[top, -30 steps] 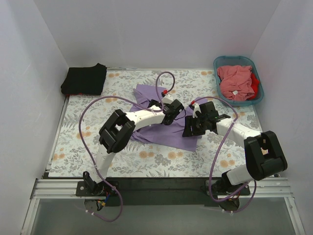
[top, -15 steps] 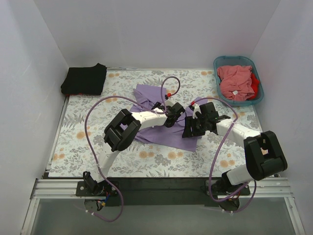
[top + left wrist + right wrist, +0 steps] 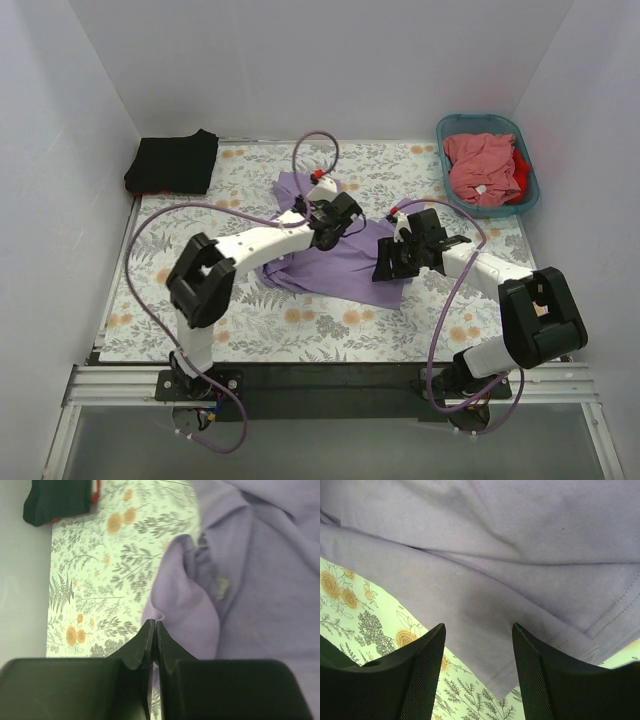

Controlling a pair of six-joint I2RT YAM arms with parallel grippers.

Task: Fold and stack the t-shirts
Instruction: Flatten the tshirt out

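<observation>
**On the flowered surface [image 3: 330, 330], the purple shirt [image 3: 350, 270] lies rumpled, one fold pinched**

At the purple shirt's near right corner, the right tool [image 3: 478, 628] hangs just above the cloth. Its fingers are spread with nothing between them. Its wrist view shows the stitched hem running under the gap, with printed surface on the near side of the hem.

The shirt itself sits mid-surface, between the two arms. It is loosely crumpled rather than flat, with an uneven near edge and a flap turned up at its far left.

Over the shirt's far half, the left tool [image 3: 152, 628] has its fingers pressed together on a raised fold of the purple cloth. In the wrist view the fold bunches right up to the tips, and a small pale tag shows on the cloth just right of it. The left arm reaches in over the shirt's near left edge.

Farther back and to the left of the purple shirt, well apart from it, a black shirt [image 3: 172, 162] lies folded. The left wrist view shows a red edge beside it.

Farther back and to the right of the purple shirt, also apart from it, stands a teal basket [image 3: 478, 117]. It holds a crumpled pink shirt [image 3: 482, 165], with a red shirt [image 3: 521, 165] tucked against its right wall.
</observation>
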